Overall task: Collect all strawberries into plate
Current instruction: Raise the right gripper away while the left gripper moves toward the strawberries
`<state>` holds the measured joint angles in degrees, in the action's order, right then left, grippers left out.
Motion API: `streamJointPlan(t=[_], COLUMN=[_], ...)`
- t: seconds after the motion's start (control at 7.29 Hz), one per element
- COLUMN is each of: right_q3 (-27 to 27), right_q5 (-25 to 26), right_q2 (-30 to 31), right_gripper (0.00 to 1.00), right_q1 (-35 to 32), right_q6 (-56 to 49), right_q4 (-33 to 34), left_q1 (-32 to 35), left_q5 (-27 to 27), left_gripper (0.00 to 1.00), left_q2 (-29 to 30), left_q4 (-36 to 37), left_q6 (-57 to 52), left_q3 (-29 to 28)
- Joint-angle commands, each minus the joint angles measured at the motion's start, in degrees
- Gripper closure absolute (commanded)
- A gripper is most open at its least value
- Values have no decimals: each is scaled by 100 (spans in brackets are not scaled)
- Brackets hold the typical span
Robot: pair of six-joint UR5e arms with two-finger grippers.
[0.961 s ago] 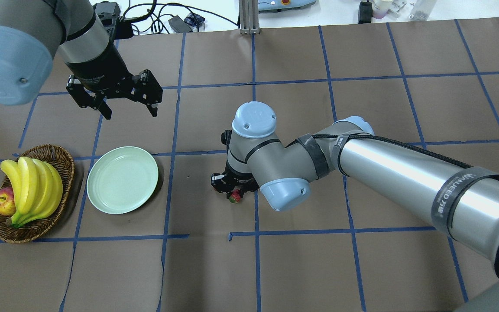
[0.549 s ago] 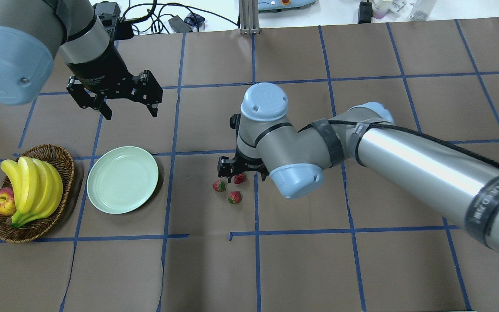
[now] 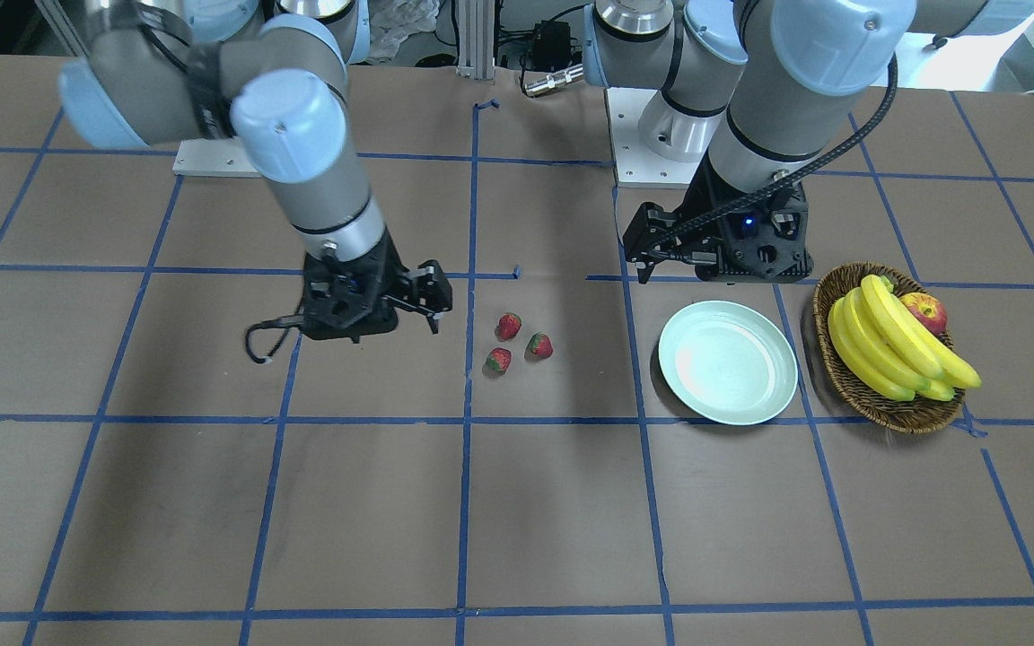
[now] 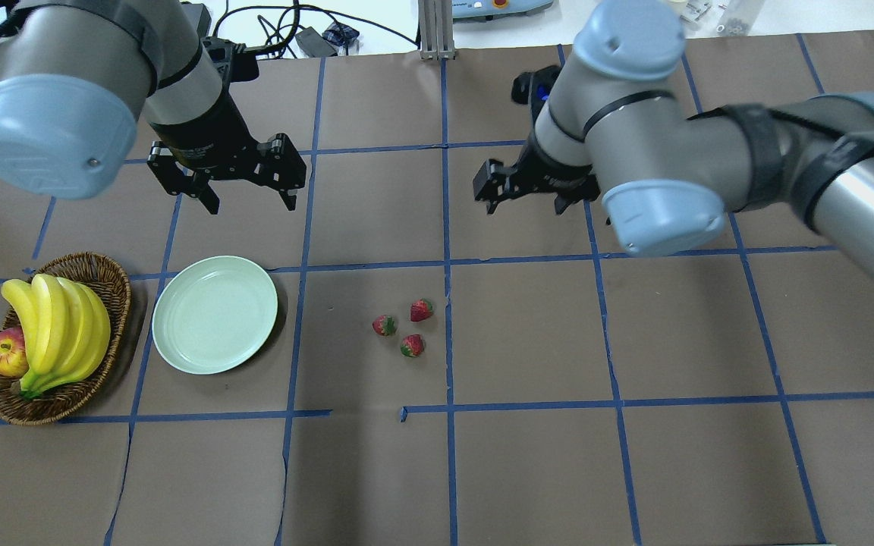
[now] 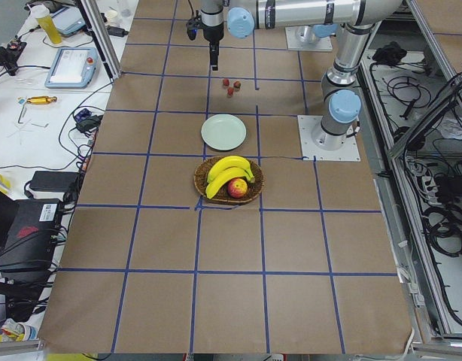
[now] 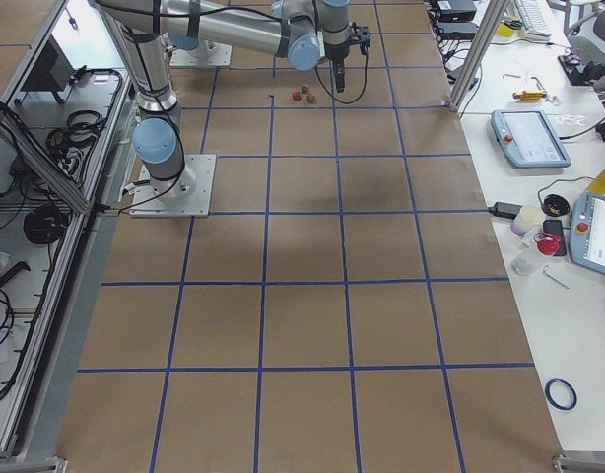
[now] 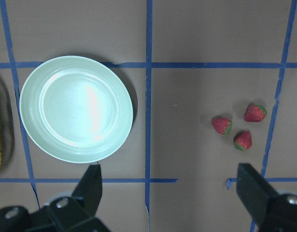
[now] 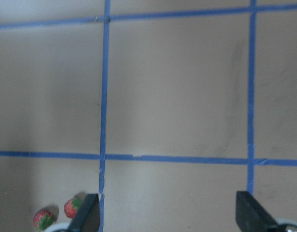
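**Both grippers open and empty, strawberries on the table beside the plate**

The left gripper [image 4: 251,199] hangs above the table [image 4: 528,455] with its fingers spread wide and nothing between them. Its wrist camera looks straight down, and the two black fingertips frame the bottom of that view well apart. It sits by the plate's edge on the strawberry side, not over its middle.

The right gripper [image 4: 524,201] is also spread apart and carries nothing. It is raised off the table, on the far side of the strawberries [image 4: 385,325] and off toward the robot's right. Its wrist view shows mostly bare brown table and blue tape lines [image 4: 448,227], with two of the berries just at the bottom left corner.

All three strawberries lie on the table in a tight triangle. They are close together, but I can't tell whether any touch. They are just beside a blue tape line, on its plate side, and well apart from the plate, toward the robot's right. All three berries are outside the plate.

The plate is pale mint green and glossy and lies flat. Just beside it, on the robot's left, is a brown wicker basket [image 4: 114,280]. The two are near each other, with a narrow gap between the rims. The basket holds a bunch of bananas [image 4: 58,326] and a red-yellow apple [image 4: 4,355] tucked against the bananas at the outer edge.
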<state>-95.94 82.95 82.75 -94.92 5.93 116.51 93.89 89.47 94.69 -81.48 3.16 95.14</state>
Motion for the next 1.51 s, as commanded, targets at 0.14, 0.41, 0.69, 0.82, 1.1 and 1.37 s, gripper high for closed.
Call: streamJointPlan(t=[0.14, 0.41, 0.69, 0.82, 1.1, 1.37], right_q3=[-279, -384, 799, 1127, 1139, 1113], right_q5=[918, 1092, 1101, 1135, 1092, 918], right_q2=[66, 547, 454, 427, 374, 268], right_gripper=[1, 0, 0, 0, 0, 0], right_q1=[325, 308, 307, 316, 281, 281], right_q6=[-468, -496, -819, -838, -830, -742], right_q4=[777, -922, -3458, -3808, -3174, -2484], left_q1=[59, 59, 76, 137, 409, 935], left_q5=[0, 9, 0, 0, 9, 245], left_gripper=[0, 0, 0, 0, 0, 0], left_q2=[-3, 14, 102, 181, 540, 857], left_q4=[124, 124, 167, 307, 815, 2092], left_q6=[-18, -9, 26, 174, 736, 1437], left_q3=[66, 92, 92, 101, 118, 843])
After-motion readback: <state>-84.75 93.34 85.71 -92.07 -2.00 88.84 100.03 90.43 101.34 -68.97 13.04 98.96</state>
